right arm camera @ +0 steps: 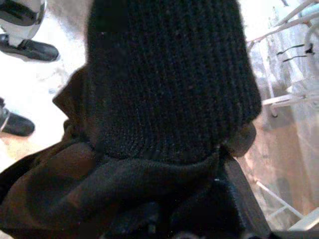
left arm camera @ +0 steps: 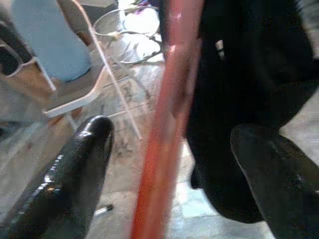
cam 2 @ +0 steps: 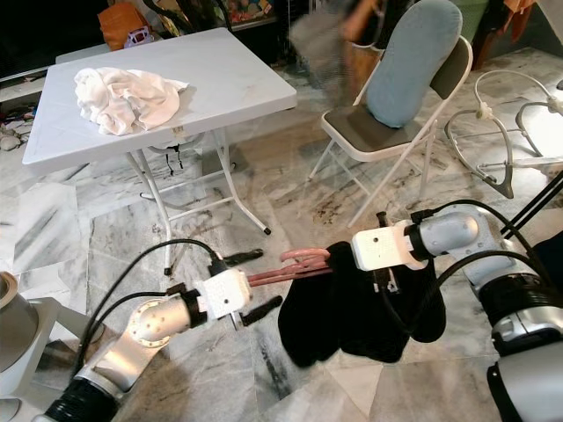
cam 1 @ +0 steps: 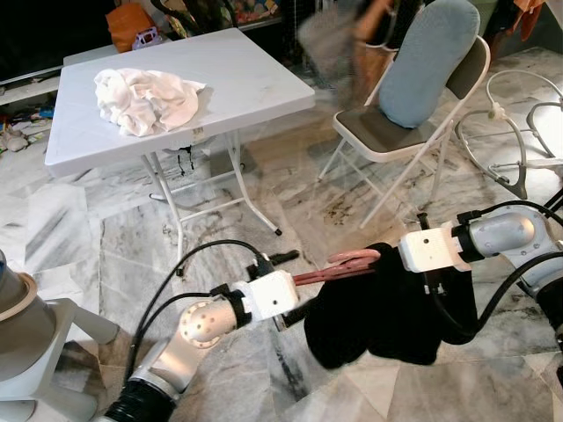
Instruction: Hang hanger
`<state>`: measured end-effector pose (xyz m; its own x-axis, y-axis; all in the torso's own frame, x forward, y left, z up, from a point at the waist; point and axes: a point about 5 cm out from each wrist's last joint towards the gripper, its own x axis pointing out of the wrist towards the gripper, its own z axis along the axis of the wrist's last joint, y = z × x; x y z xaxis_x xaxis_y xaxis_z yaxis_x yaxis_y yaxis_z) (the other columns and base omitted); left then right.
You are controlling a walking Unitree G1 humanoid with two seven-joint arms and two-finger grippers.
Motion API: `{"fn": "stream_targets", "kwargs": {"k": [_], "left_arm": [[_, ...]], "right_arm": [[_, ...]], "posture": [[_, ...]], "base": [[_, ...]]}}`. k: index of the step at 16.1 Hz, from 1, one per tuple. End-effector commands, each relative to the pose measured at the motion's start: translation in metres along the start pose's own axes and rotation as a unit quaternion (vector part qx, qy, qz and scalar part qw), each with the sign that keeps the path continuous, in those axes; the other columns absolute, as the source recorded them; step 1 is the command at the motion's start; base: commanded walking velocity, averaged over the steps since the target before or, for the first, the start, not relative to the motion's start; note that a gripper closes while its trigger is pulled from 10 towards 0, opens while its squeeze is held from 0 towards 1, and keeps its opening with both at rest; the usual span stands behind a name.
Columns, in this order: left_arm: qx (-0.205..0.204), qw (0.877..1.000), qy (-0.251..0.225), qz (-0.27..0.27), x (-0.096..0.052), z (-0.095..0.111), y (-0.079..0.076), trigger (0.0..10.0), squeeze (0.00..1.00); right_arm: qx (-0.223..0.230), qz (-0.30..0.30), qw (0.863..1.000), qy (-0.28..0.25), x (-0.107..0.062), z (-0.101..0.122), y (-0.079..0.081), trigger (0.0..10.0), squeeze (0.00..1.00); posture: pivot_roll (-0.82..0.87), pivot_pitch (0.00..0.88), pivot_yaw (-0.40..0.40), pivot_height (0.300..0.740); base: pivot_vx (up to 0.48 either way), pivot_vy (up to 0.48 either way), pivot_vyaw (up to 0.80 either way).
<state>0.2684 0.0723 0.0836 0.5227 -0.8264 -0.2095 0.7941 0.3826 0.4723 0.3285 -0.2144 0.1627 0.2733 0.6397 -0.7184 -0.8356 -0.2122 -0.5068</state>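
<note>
Pink hanger (cam 1: 339, 266) hangs in the air between your two arms, low over the marble floor (cam 1: 106, 237), long axis running roughly level from the left gripper (cam 1: 290, 308) across to the right gripper (cam 1: 394, 264). A black knit garment (cam 1: 378, 308) hangs at your right gripper, behind the hanger and not on it, so that end of the bar is in plain view. In the left wrist view the pink bar (left arm camera: 164, 119) passes between the two black fingers (left arm camera: 75, 169) with a gap on either side, so your left hand sits wide around it, bracketing more than clamping. Your right gripper is buried in the knit; from the right wrist view you get black fabric (right arm camera: 164, 84) and only one fingertip, so I cannot tell whether it is pinched or loose. Left hand is the one with a clear line on the bare bar; the right is nearer the far end. No rail or rod for hanging is identifiable; my guess is you must lift and turn. Beyond: a folding chair (cam 1: 387, 132) with a blue cushion (cam 1: 431, 61) ahead right, a white folding table (cam 1: 246, 79) ahead left with a crumpled white cloth (cam 1: 145, 98) near its left edge, and a blurred person (cam 1: 369, 35) behind the chair.
</note>
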Motion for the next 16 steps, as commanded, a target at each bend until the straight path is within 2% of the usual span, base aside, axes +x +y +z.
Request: {"fn": "stream_targets", "kwargs": {"k": [1,8,12,16], "left_arm": [[0.001,1.000,0.004,-0.015,0.003,0.000,0.000,0.0,0.00],[0.004,1.000,0.022,-0.009,0.005,-0.006,0.007,0.0,0.00],[0.014,0.999,0.029,0.018,0.004,-0.008,0.022,0.0,0.00],[0.015,0.999,0.031,0.026,0.003,-0.010,0.026,0.0,0.00]], "right_arm": [[-0.035,-0.029,0.999,-0.022,-0.001,0.014,-0.013,10.0,0.00],[-0.036,-0.016,0.999,-0.026,-0.001,0.016,-0.010,10.0,0.00],[-0.033,-0.004,0.999,-0.029,-0.003,0.017,-0.006,10.0,0.00],[-0.034,-0.003,0.999,-0.029,-0.002,0.018,-0.006,10.0,0.00]], "posture": [[-0.13,0.040,0.073,0.740],[-0.13,0.045,0.074,0.740],[-0.13,0.045,0.074,0.740],[-0.13,0.041,0.073,0.740]], "base": [[0.000,0.000,0.00],[0.000,0.000,0.00],[0.000,0.000,0.00],[0.000,0.000,0.00]]}}
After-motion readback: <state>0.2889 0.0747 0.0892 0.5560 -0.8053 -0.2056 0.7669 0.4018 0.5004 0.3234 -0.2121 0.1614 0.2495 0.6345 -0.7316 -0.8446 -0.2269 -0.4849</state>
